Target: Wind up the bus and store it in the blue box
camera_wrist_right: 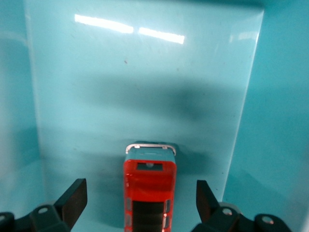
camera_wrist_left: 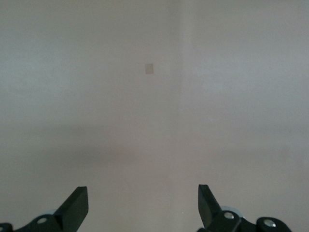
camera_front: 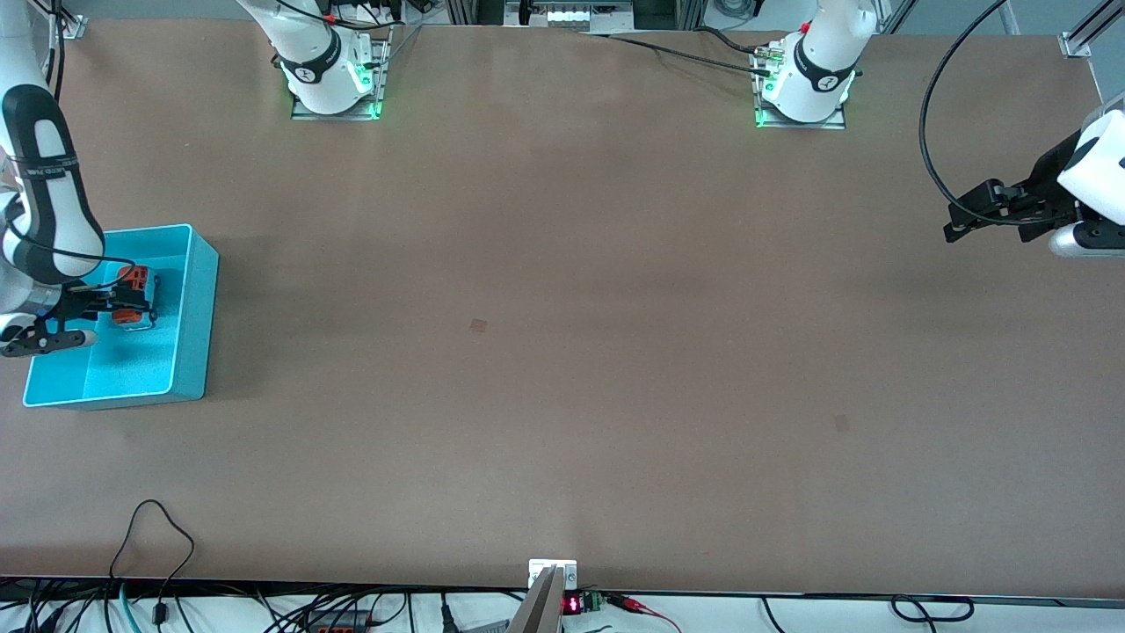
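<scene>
Orange bus [camera_wrist_right: 149, 195] sits in blue box [camera_front: 195, 303] between released right tool [camera_wrist_right: 140, 202] fingers; lift straight up, clear of walls; left tool [camera_wrist_left: 143, 207], also released, waits over counter [camera_front: 562, 352].

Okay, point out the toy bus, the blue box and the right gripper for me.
bus [camera_wrist_right: 148, 175]: right wrist view, on its orange roof.
blue box [camera_front: 195, 325]: front view, on the outer side wall.
right gripper [camera_wrist_right: 140, 199]: right wrist view, midway between its open fingers, straddling the bus.

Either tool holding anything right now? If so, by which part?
Nothing is held. The right tool is open in the blue box, fingers clear of the bus between them. The left tool is open over bare table.
</scene>
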You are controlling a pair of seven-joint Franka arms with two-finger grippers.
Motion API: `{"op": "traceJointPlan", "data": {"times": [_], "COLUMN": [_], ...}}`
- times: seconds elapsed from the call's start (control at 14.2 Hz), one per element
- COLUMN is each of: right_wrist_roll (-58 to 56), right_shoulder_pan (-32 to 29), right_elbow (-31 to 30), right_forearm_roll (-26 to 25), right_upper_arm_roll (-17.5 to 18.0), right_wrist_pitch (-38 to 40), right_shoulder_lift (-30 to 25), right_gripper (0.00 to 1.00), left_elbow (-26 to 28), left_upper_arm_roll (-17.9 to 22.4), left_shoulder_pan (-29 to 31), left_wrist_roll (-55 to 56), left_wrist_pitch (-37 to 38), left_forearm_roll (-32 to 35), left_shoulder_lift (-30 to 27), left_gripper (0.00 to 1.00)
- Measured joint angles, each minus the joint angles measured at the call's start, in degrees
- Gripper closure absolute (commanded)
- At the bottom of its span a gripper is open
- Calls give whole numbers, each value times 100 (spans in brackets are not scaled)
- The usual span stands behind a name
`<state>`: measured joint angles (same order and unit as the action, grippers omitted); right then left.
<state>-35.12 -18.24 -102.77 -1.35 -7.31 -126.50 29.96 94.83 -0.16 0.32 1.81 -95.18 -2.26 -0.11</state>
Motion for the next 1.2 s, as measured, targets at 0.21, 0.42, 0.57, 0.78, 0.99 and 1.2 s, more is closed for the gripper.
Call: {"op": "traceJointPlan", "data": {"times": [0.21,0.42,0.57,0.78,0.99,1.2], "right_wrist_roll": [-4,-4,14,744,1943,3079], "right_shoulder_pan": [71,270,587,1082,1160,1193], "right_elbow": [151,683,1233,1811,1891,1886], "right_forearm_roll": [18,13,-107,-273,-293,-292], "right_upper_arm_roll": [339,480,497,589,1109,1766], "right_wrist_pitch": [832,2371,3213,4104,4524,4634], "right_shoulder_lift": [-670,-1334,-1546,-1688,-1909,-2009], "right_gripper": [0,0,0,0,0,0], "left_elbow": [316,407,412,412,412,412], "left_upper_arm_roll": [1,4,6,3,0,-2], "left_shoulder_pan": [13,97,121,121,121,121], "left_wrist_roll": [0,0,0,0,0,0], "left_wrist_pitch": [-235,-233,-229,-229,-205,-167], "left_forearm_roll": [0,0,0,0,0,0], "left_shoulder_lift": [-159,-253,-275,-295,-307,-310], "left_gripper": [0,0,0,0,0,0]}}
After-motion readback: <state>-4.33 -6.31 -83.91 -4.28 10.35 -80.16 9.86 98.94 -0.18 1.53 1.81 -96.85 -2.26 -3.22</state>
